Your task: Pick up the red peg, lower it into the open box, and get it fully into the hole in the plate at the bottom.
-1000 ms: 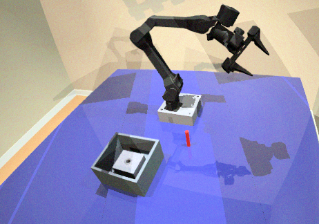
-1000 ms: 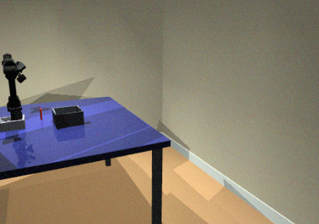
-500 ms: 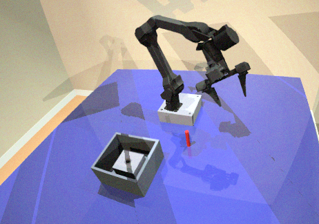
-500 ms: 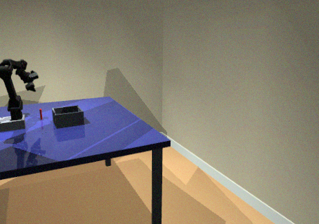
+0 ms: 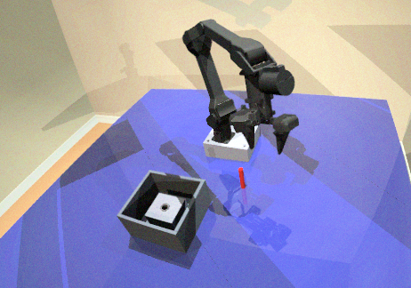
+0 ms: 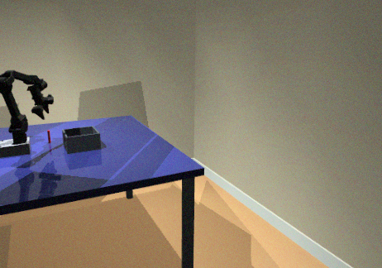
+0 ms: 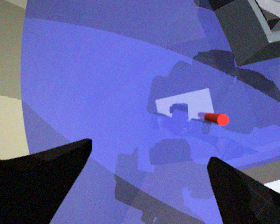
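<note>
My fingers (image 5: 266, 148) (image 6: 45, 115) are standing wide apart, holding nothing. The peg (image 5: 242, 178) (image 6: 49, 136) (image 7: 216, 118) is standing upright on the table (image 5: 329, 190) (image 6: 136, 148) (image 7: 100, 90), below my fingertips and out beyond them, toward the box (image 5: 191, 221) (image 6: 83, 144) (image 7: 250, 35) side.

Red peg (image 5: 242, 178) (image 6: 49, 136) (image 7: 217, 119), seemingly plain; glossy blue table (image 5: 338, 208) (image 6: 136, 144) (image 7: 90, 75).

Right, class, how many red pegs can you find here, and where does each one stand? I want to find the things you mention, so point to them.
1. The red peg (image 5: 242, 178) (image 6: 49, 136) (image 7: 216, 119) stands upright on the blue table (image 5: 320, 208) (image 6: 136, 148) (image 7: 75, 75), between the open box (image 5: 153, 236) (image 6: 83, 144) (image 7: 245, 37) and the arm's white base (image 5: 226, 154) (image 6: 16, 149).
</note>
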Motion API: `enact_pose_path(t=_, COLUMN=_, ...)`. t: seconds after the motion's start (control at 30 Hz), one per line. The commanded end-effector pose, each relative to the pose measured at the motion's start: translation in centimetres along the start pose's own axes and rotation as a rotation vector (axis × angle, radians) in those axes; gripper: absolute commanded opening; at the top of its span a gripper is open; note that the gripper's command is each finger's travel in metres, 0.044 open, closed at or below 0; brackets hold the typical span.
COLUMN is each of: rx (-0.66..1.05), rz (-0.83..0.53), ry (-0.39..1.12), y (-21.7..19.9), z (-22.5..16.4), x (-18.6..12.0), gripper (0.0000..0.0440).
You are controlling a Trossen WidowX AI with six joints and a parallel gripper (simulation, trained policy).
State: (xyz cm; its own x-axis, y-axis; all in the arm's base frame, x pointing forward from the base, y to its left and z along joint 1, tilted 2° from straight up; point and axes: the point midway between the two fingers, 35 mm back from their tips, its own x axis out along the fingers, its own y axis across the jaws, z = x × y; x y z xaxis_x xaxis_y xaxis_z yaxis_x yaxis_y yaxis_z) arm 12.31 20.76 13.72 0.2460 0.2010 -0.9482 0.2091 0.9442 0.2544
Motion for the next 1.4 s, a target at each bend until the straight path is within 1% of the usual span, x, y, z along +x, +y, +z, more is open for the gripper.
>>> enact_pose_path(t=0.0, rx=0.084, rz=-0.088, ry=0.037, y=-1.7, z=0.4, x=1.0, gripper=0.0440)
enact_pose_path(t=0.23, rx=0.252, rz=-0.228, ry=0.091, y=-4.5, z=1.2, x=2.7, gripper=0.0440)
enact_pose_path(t=0.43, rx=0.346, rz=-0.298, ry=0.120, y=-5.8, z=1.5, x=4.1, gripper=0.0440)
enact_pose_path(t=0.73, rx=0.406, rz=-0.338, ry=0.134, y=-6.9, z=1.5, x=6.9, gripper=0.0440)
enact_pose_path(t=1.1, rx=0.407, rz=-0.340, ry=0.109, y=-8.1, z=1.4, x=11.1, gripper=0.0437)
enact_pose_path(t=1.17, rx=0.401, rz=-0.344, ry=0.110, y=-8.3, z=1.3, x=11.6, gripper=0.0419)
enact_pose_path(t=1.2, rx=0.399, rz=-0.347, ry=0.111, y=-8.4, z=1.2, x=11.9, gripper=0.0398)
enact_pose_path(t=1.37, rx=0.396, rz=-0.372, ry=0.123, y=-9.0, z=0.9, x=13.1, gripper=0.0267)
